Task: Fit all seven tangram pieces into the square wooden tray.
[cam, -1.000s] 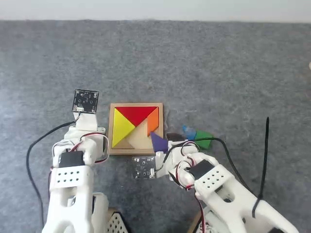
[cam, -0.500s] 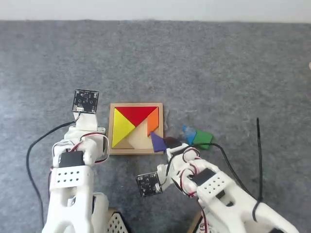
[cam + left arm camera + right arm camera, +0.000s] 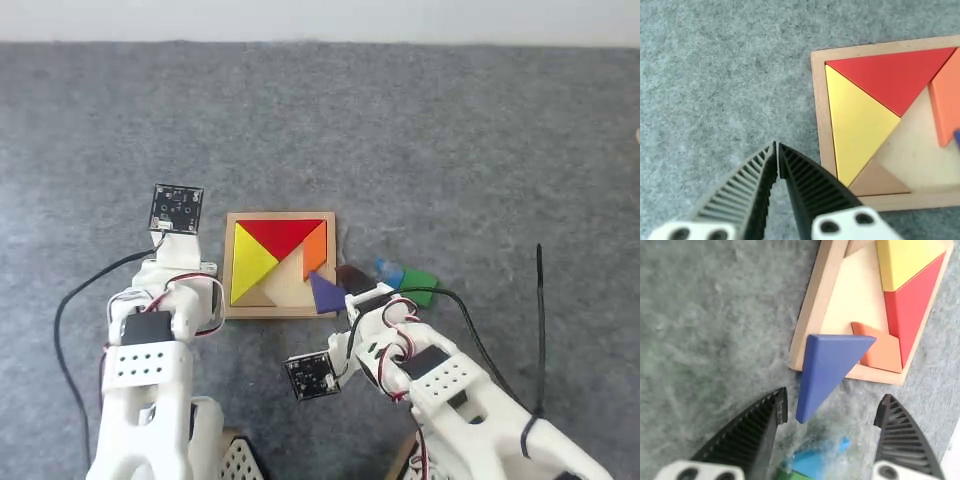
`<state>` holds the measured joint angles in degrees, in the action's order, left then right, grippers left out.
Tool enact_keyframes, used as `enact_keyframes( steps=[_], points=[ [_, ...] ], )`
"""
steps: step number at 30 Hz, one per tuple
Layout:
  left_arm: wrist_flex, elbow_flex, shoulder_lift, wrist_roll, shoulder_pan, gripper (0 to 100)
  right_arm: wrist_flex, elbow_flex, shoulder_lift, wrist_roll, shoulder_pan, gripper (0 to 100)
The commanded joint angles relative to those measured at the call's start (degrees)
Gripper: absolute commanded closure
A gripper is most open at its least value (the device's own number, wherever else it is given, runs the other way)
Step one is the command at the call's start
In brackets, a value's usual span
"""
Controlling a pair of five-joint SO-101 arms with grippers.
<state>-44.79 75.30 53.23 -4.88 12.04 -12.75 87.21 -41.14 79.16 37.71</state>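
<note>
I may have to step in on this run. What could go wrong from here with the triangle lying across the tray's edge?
The purple triangle straddles the rim of the tray; a nudge from the open right end effector may tip it onto the carpet. Its tip lies by the orange piece, which a push inward might dislodge. The light blue piece sits close by and could get caught.

Left pincer [image 3: 776, 147] pressed closed, right pincer [image 3: 834, 396] spread wide apart
</note>
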Motion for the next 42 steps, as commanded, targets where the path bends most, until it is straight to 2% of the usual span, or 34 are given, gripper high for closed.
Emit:
enact_keyframes(
  steps=[1,6,11,14,26,42],
  points=[
    [1.58,-1.45,0.88,0.35,-0.18,98,1.27,-1.58,-1.27,0.70,-0.48,71.5],
    [1.58,-1.45,0.88,0.35,-0.18,98,2.33,-2.37,1.71,0.70,-0.40,71.5],
    [1.58,-1.36,0.88,0.35,-0.26,98,12.00,-4.48,13.32,0.53,-0.57,71.9],
    [1.58,-1.36,0.88,0.35,-0.26,98,17.89,-4.48,17.89,0.53,-0.66,75.9],
    [1.58,-1.36,0.88,0.70,-0.26,99,37.58,4.04,18.07,-0.44,-1.19,76.8],
    [1.58,-1.01,0.88,0.70,-0.26,98,40.13,7.12,18.59,0.97,-0.57,76.9]
  ],
)
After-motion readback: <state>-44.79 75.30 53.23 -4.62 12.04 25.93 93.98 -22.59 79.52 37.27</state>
